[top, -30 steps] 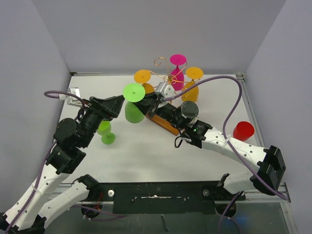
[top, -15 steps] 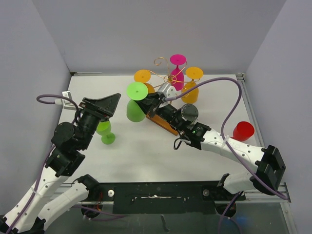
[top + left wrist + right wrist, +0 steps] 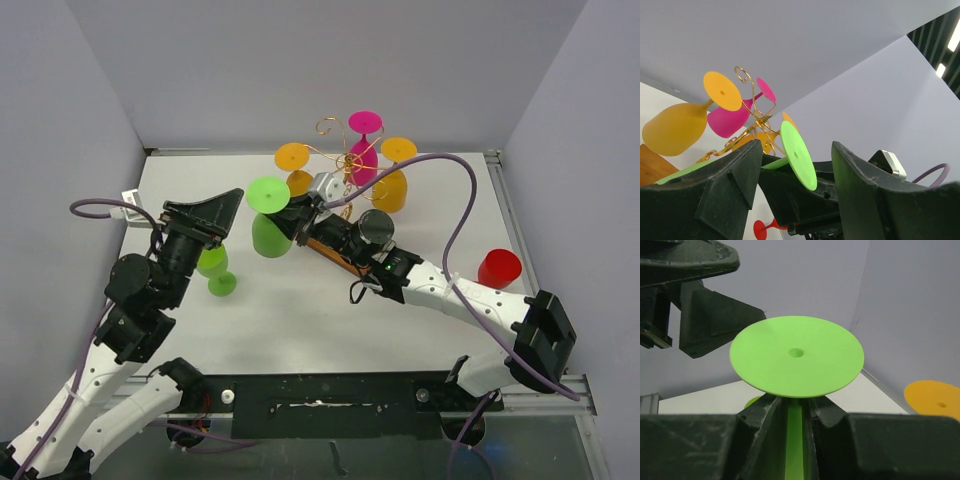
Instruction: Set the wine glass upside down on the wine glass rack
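An upside-down green wine glass (image 3: pixel 270 232) hangs in the air left of the wine glass rack (image 3: pixel 343 158), foot (image 3: pixel 268 194) uppermost. My right gripper (image 3: pixel 298 222) is shut on its stem (image 3: pixel 795 440), just under the round foot (image 3: pixel 796 356). My left gripper (image 3: pixel 222 207) stands open and empty a little to the left of the glass, pointing at it. In the left wrist view the green foot (image 3: pixel 797 155) shows beyond its fingers (image 3: pixel 735 185). The rack's gold wire (image 3: pixel 752 117) rises behind it.
Two orange glasses (image 3: pixel 391 188) (image 3: pixel 293 158) and a magenta one (image 3: pixel 363 158) hang upside down on the rack. Its wooden base (image 3: pixel 343 262) lies partly under my right arm. A second green glass (image 3: pixel 215 270) sits on the table below the left gripper; a red glass (image 3: pixel 499 268) is at the right.
My left gripper has barely moved to the left, and stays beside the held green glass. The right gripper and its glass have shifted slightly left.
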### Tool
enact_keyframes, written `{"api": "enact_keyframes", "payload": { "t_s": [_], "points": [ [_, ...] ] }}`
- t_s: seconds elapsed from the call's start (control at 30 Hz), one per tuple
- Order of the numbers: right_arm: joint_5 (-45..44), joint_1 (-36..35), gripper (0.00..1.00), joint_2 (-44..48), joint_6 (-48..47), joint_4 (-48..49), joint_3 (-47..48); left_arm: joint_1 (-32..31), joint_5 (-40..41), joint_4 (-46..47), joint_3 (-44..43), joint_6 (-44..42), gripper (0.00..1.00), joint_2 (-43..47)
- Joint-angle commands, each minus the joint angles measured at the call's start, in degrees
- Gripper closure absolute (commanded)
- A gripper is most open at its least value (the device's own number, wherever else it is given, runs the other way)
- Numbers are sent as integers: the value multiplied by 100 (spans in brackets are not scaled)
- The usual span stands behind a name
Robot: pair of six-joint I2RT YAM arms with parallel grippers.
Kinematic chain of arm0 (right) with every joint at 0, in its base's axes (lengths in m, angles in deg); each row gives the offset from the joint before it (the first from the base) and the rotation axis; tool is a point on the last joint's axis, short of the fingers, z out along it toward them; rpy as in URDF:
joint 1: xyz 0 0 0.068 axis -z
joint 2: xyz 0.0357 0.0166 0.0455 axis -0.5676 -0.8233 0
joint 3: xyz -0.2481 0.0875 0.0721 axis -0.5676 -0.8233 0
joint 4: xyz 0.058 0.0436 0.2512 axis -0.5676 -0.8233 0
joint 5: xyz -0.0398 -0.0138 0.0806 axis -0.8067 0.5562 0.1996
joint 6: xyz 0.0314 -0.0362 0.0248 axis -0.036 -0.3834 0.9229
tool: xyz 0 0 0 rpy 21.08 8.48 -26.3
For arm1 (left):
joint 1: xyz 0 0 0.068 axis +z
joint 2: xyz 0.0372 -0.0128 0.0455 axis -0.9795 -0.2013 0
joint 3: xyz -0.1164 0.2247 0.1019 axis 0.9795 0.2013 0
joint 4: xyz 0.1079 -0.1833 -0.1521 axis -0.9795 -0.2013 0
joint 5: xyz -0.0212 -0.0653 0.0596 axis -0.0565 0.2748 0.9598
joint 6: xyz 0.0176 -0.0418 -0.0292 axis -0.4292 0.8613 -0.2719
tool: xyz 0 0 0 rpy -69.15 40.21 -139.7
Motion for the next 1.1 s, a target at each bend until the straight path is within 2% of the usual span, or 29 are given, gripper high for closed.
{"api": "enact_keyframes", "payload": {
  "t_s": [0.0, 0.17, 0.3, 0.5, 0.8, 0.9, 1.07],
  "points": [
    [490, -86, 100, -48, -2, 274, 388, -9, -15, 200, -48, 206, 44, -107],
    [573, -82, 100, -120, 18, 380, 427, -8, -45, 111, -51, 327, 47, -172],
    [632, -88, 100, -203, -55, 371, 464, -4, 25, -51, -41, 562, 58, -201],
    [725, -85, 100, -364, -147, 310, 580, -9, 111, 11, 149, 858, 69, -129],
    [812, -86, 100, -532, -289, 87, 742, -9, 438, -259, 215, 1035, 100, -21],
    [807, -89, 94, -548, -236, 64, 750, -9, 538, -309, 236, 1039, 100, 26],
    [793, -84, 74, -465, -82, -15, 703, -5, 894, -339, 181, 791, 100, 138]
  ]
}}
